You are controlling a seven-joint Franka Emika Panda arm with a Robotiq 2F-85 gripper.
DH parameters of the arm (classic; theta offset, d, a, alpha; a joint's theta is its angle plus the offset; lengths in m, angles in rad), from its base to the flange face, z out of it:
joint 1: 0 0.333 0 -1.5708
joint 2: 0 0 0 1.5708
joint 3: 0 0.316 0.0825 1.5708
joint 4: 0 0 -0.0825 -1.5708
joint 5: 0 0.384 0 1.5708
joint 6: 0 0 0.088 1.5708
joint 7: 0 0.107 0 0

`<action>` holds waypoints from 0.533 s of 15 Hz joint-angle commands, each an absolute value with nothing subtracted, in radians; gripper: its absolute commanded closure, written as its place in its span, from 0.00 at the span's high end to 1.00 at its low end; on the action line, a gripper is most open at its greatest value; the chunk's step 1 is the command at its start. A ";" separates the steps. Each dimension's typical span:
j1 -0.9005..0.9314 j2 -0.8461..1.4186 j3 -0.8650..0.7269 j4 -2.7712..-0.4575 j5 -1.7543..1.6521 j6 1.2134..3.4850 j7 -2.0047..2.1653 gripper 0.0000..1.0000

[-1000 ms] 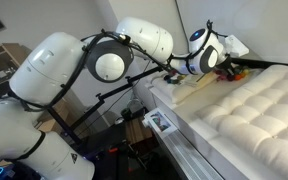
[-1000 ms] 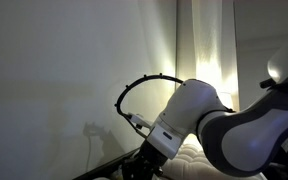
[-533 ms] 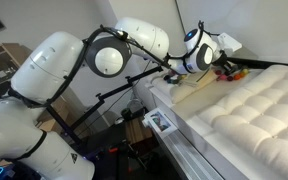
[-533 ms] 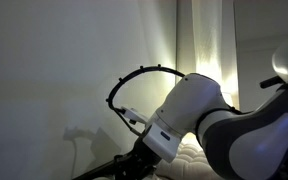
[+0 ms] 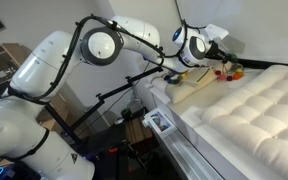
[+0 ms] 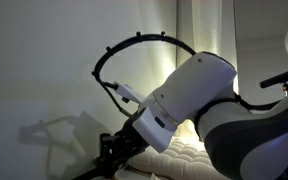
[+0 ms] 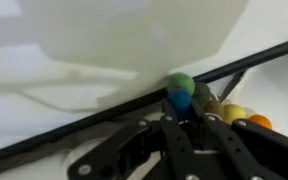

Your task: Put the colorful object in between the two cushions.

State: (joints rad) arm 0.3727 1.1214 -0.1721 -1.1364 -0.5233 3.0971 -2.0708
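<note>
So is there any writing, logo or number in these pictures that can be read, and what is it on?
No text can be read in any view.
White-bordered card below the tufted cushion: printed marks, too blurred to read.
White robot arm: no legible brand or label.
Bead string at the fingers: coloured beads only, no lettering.

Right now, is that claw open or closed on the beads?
Closed: in the wrist view the gripper pinches the bead string at its blue and green beads.
</note>
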 commanded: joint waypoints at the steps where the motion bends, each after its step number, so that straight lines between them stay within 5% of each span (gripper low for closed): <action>1: 0.484 1.027 -0.329 -1.260 -0.537 3.200 -1.912 0.05; 8: 0.757 0.920 -0.674 -1.561 -0.469 3.466 -1.675 0.05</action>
